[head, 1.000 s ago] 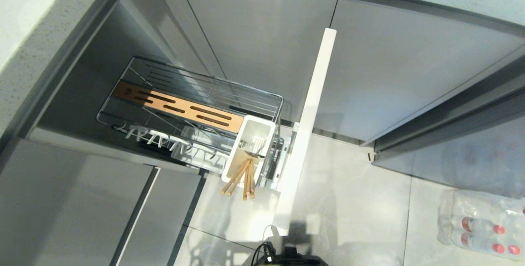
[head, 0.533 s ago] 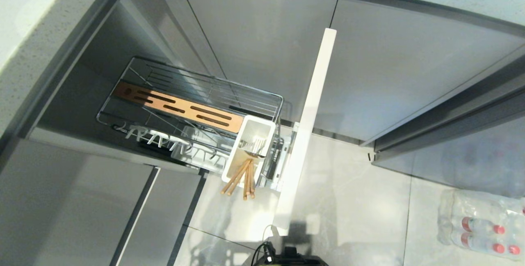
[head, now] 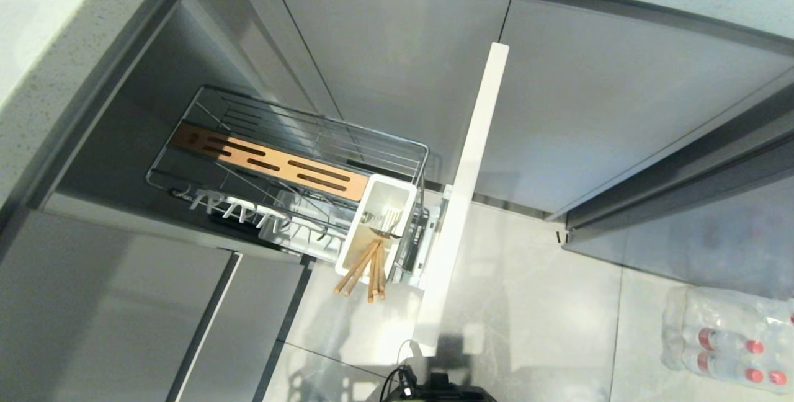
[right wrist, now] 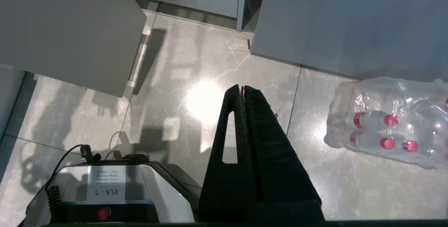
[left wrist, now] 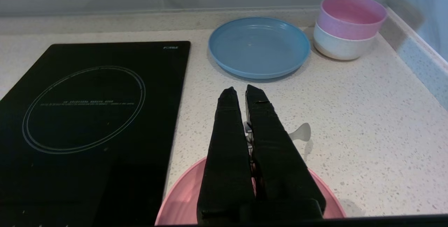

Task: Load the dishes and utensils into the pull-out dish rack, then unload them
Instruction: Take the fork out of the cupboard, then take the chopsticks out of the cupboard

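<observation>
Speckled countertop (left wrist: 350,115) is being occupied by 1 black induction hob (left wrist: 87,115), 1 blue plate (left wrist: 259,46) behind it to the side, & 2 stacked bowls (left wrist: 348,27), pink on white, just beside that plate nr the wall. 1 pink plate (left wrist: 182,199) is lying at the counter's nr edge, next to the hob. Grey tiled floor (right wrist: 196,90) is being occupied by 1 wrapped pack of bottles (right wrist: 388,122) & the robot base (right wrist: 115,188).

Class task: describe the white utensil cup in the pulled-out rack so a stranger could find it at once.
Start at the chrome wire pull-out dish rack. At its end nearest the narrow white cabinet front stands the utensil cup. It alone is a white rectangular tub, with wooden chopsticks sticking out.
</observation>
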